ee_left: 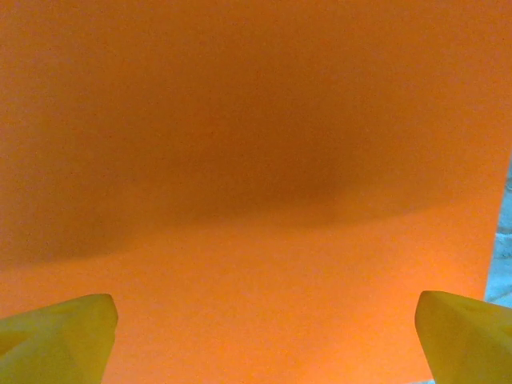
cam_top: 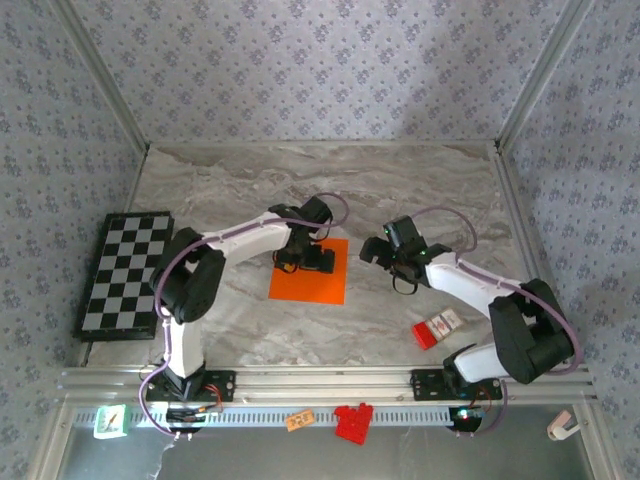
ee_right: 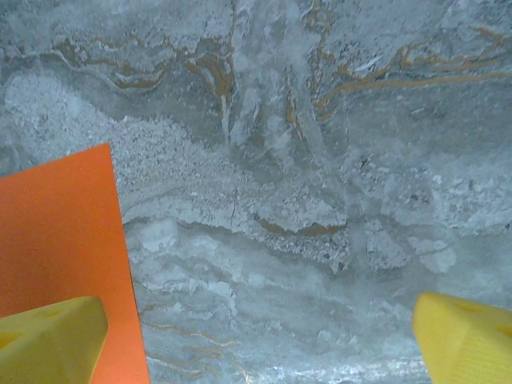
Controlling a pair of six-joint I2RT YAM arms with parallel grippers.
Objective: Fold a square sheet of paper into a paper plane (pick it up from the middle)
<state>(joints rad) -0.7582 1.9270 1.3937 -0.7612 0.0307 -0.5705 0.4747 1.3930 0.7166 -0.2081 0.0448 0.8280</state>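
The square sheet of paper (cam_top: pixel 318 288) lies under the down-pointed left gripper (ee_left: pixel 264 340), jaws wide; the right gripper (ee_right: pixel 260 344), equally wide, hangs beside it

My right gripper (ee_right: pixel 260 340) wide open, empty. Orange paper (ee_right: pixel 56 232) flat on grey stone table (ee_right: pixel 304 160), at left, below one yellow finger (ee_right: pixel 48 344).

Left gripper (ee_left: pixel 264 324) wide open, pointing down; right gripper (ee_right: pixel 260 328) wide open
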